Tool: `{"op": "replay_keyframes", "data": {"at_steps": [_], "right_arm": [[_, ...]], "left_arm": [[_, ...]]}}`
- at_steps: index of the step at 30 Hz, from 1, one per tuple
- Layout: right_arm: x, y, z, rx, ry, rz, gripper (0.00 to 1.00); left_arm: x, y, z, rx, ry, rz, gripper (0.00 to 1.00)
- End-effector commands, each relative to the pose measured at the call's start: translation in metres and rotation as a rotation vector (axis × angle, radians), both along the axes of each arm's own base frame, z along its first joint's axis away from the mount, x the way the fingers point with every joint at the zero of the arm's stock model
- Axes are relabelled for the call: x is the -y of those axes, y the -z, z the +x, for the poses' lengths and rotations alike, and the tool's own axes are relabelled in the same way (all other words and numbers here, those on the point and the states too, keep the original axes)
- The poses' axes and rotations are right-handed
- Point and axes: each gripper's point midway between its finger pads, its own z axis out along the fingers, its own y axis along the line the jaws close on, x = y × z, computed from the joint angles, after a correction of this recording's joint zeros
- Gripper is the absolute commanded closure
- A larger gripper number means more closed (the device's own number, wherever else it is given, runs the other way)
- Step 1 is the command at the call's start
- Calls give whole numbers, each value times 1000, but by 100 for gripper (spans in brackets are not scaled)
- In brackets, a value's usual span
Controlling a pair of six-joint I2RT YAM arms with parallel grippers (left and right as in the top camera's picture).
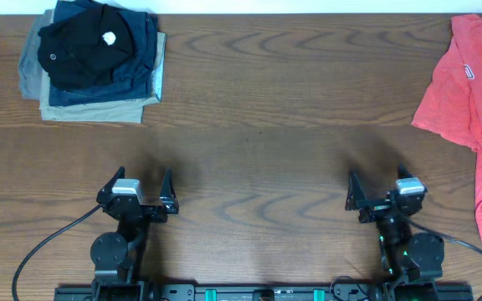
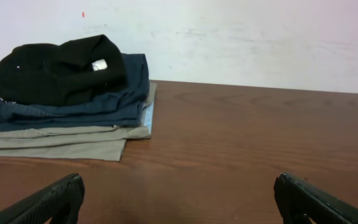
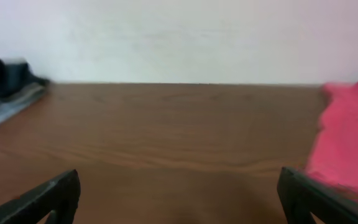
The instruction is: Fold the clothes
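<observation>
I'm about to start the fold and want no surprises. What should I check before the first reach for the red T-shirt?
1. Left gripper, fingers apart and empty: ok.
2. Right gripper, fingers apart and empty: ok.
3. T-shirt spread flat: not ok, rumpled at the right edge of the table, partly out of view.
4. Folded stack clear of the middle: ok, far left corner.

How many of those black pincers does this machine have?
2. The left pincer is at the front left of the table, the right pincer at the front right; both open, empty.
</observation>
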Motion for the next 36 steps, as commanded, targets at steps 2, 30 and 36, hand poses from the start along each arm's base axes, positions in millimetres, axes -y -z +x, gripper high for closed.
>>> {"op": "replay_keyframes", "data": {"at_steps": [2,30,36], "right_arm": [[-13,-1,-2,-91,-32,495,1],[44,-183,64,-121,312,51,1],[74,-172,116,-394,471,-61,1]], "left_arm": [[1,16,0,-43,7,13,2],[1,16,0,-43,7,13,2],[1,16,0,-43,7,14,2]]}}
